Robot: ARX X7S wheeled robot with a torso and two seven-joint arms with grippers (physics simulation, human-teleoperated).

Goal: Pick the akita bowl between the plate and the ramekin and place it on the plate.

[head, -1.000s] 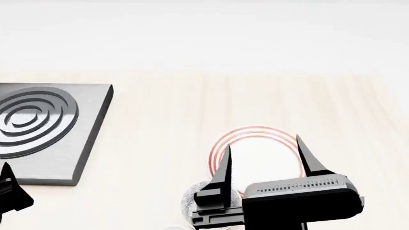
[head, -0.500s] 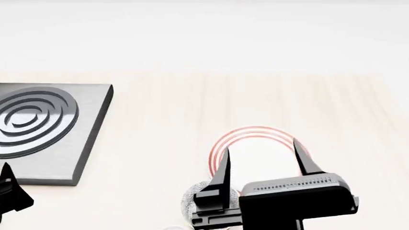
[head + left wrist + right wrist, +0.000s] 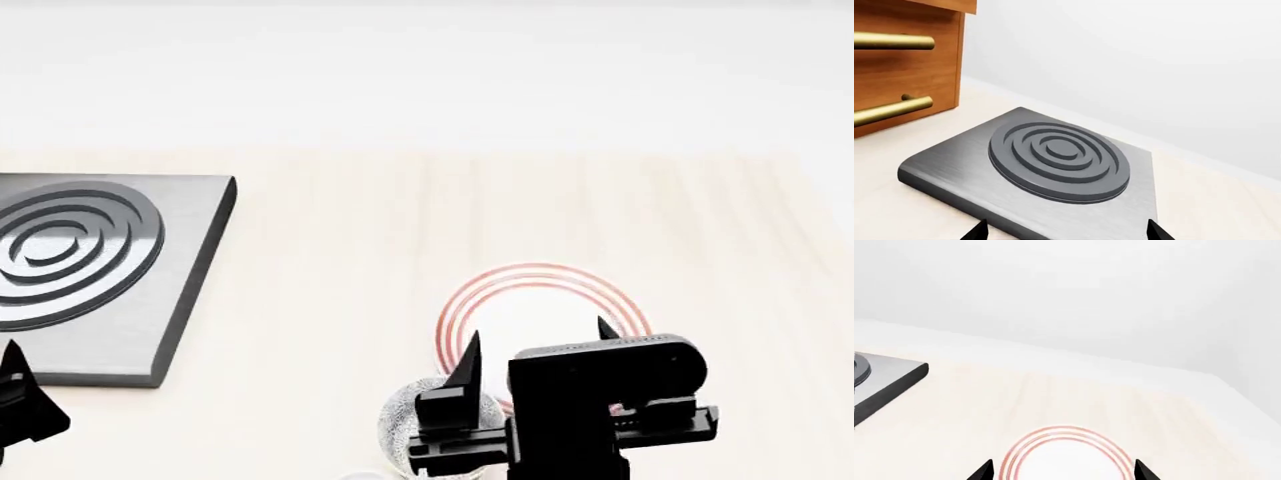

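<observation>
Since a second ago the right gripper [image 3: 534,345] has moved up in the head view and tipped down; its black body now covers the near part of the plate, and its fingertips look shorter and lower than before. Plate, bowl and stove unit have not moved.

Left to right in the head view: the left gripper [image 3: 20,405] shows only as a black corner at lower left; its wrist view shows two tips [image 3: 977,231] spread wide, so jaws apart, holding nothing. Above it, at the left edge, sits the flat grey brushed-metal stove slab with dark concentric burner rings [image 3: 80,265]; the left wrist view also shows a brown wooden drawer front with brass bar handles [image 3: 901,65] beyond it. Lower centre: the small round grey-speckled white akita bowl [image 3: 407,415], resting on the pale wood-grain counter [image 3: 347,240], just left of the right gripper's left finger, partly hidden, not gripped. Right of it, the round flat white plate with thin red rim rings [image 3: 534,290]. Right gripper jaws apart, empty, straddling the plate, not the bowl. Ramekin just visible at the bottom edge, below and left of the bowl.

Risk: gripper is lined up over the plate; descending here would hit the plate or knock the bowl sideways with the left finger.
</observation>
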